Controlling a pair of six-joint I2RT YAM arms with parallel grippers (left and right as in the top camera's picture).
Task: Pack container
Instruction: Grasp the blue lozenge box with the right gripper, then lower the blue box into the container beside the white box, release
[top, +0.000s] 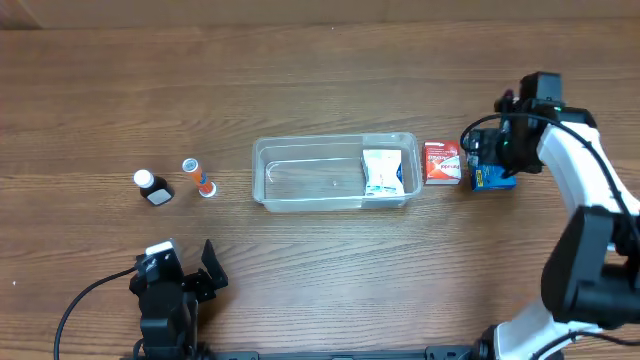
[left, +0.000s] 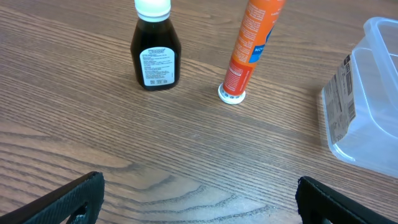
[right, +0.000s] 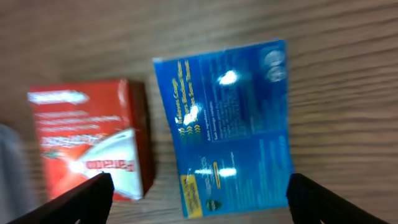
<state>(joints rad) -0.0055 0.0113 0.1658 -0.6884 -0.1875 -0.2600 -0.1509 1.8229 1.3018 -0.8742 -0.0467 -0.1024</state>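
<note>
The clear container (top: 310, 185) lies mid-table with a white packet (top: 381, 172) inside at its right end; its corner shows in the left wrist view (left: 367, 112). A red box (top: 441, 162) (right: 87, 146) lies just right of it, then a blue box (top: 492, 179) (right: 230, 124). My right gripper (top: 497, 150) (right: 199, 202) is open, hovering over the blue box, fingers straddling it. A dark bottle with a white cap (top: 153, 187) (left: 155, 46) and an orange tube (top: 199, 177) (left: 250, 46) stand at the left. My left gripper (top: 185, 275) (left: 199, 199) is open and empty near the front edge.
The right arm (top: 585, 200) reaches in from the front right corner. Bare wooden table (top: 320, 80) lies behind the row of items.
</note>
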